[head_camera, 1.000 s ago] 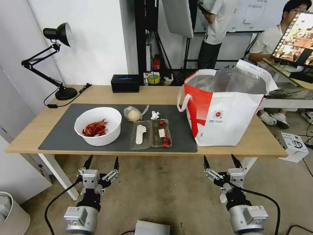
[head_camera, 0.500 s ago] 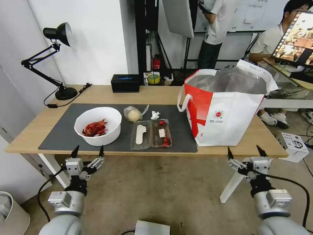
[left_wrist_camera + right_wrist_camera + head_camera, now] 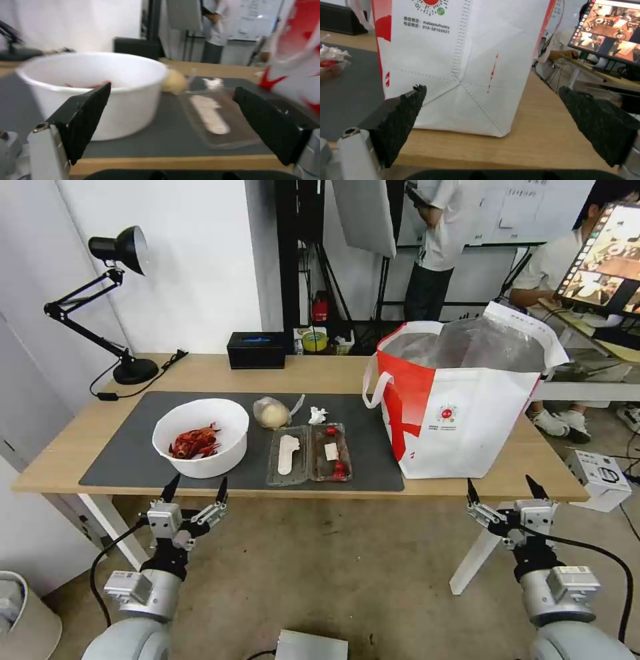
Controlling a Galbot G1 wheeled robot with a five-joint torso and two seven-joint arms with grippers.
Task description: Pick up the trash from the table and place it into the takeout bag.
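Black serrated pads face each other, spread wide and empty, on the left gripper (image 3: pixel 195 489) and right gripper (image 3: pixel 501 489), at the table (image 3: pixel 467 487) edge. Beyond: round white bowl (image 3: pixel 200 437), clear clamshell tray (image 3: pixel 309 454), upright foil-lined takeout bag (image 3: pixel 460 403).

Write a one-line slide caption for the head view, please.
Both open end effectors, left and right, wait at the table edge; trash bowl and bag untouched.

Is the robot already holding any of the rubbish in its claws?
No: both the left gripper and right gripper hang open and empty at the near edge of the table.
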